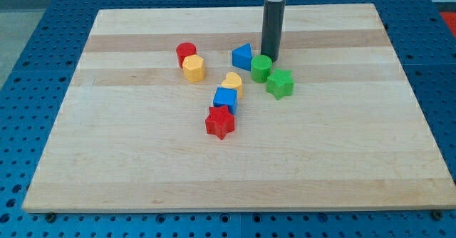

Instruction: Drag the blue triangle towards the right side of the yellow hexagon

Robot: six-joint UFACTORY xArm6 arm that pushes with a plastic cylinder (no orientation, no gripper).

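Note:
The blue triangle [242, 56] lies on the wooden board [142, 159], above the middle. The yellow hexagon [193, 68] lies to its left, a block's width away, touching a red cylinder [186, 53] at its upper left. My tip [271, 58] is just to the right of the blue triangle, close to it, right behind a green cylinder [261, 68]. The rod rises straight up out of the view's top.
A green star [280, 83] touches the green cylinder at its lower right. A yellow heart [231, 83], a blue cube [225, 99] and a red star [220, 122] form a line running down from the middle.

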